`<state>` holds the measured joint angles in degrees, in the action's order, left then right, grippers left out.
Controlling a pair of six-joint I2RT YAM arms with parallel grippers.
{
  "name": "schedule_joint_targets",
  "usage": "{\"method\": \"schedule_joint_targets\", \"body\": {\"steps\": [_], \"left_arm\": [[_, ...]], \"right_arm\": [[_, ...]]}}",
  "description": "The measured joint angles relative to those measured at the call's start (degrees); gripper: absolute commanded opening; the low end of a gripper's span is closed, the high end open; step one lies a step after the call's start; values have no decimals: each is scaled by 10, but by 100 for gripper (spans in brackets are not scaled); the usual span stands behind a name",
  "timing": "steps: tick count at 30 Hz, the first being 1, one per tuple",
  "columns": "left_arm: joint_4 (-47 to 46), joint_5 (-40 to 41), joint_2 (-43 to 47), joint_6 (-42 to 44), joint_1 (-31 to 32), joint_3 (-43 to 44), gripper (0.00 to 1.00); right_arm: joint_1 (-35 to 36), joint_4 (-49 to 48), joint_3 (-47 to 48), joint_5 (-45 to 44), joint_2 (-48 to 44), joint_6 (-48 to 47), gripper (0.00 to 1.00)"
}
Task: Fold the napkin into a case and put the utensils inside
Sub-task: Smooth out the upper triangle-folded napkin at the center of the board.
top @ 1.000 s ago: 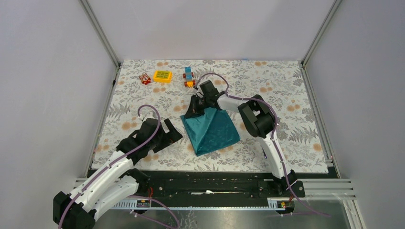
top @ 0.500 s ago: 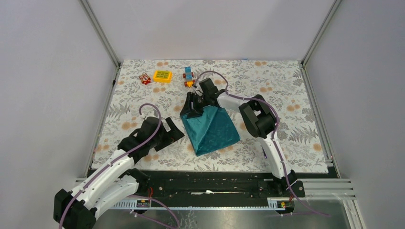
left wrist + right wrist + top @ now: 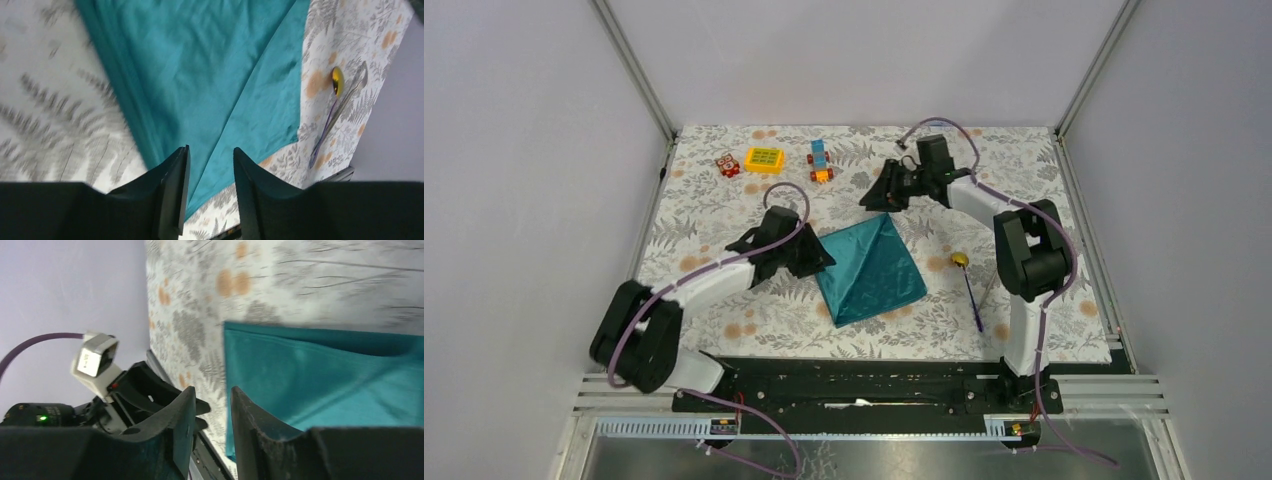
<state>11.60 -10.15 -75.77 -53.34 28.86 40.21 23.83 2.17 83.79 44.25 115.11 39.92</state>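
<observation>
Swung in from near-left, the left gripper [image 3: 210, 155] now hangs over the napkin [image 3: 874, 270] at its left edge, jaws slightly parted, empty. Beyond its far tip the right gripper [image 3: 212, 392] has backed off, likewise parted, empty. The utensils [image 3: 970, 290] lie uncovered on the table [image 3: 724, 200], just right of the napkin.

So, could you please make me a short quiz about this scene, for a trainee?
1. Seen from the top camera, on which side of the napkin does the purple-handled spoon lie?
2. True or false: the left pincer is at the napkin's left edge.
3. What is nearest the right pincer? A. the spoon; B. the napkin; C. the left pincer.

Key: 1. the right side; 2. true; 3. B.
</observation>
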Motion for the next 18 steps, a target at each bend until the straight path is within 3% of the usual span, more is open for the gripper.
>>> {"method": "schedule_joint_targets", "body": {"steps": [5, 18], "left_arm": [[-59, -22, -102, 17, -17, 61, 27], [-112, -51, -220, 45, -95, 100, 15]], "right_arm": [[-54, 1, -15, 7, 33, -14, 34], [-51, 14, 7, 30, 106, -42, 29]]}}
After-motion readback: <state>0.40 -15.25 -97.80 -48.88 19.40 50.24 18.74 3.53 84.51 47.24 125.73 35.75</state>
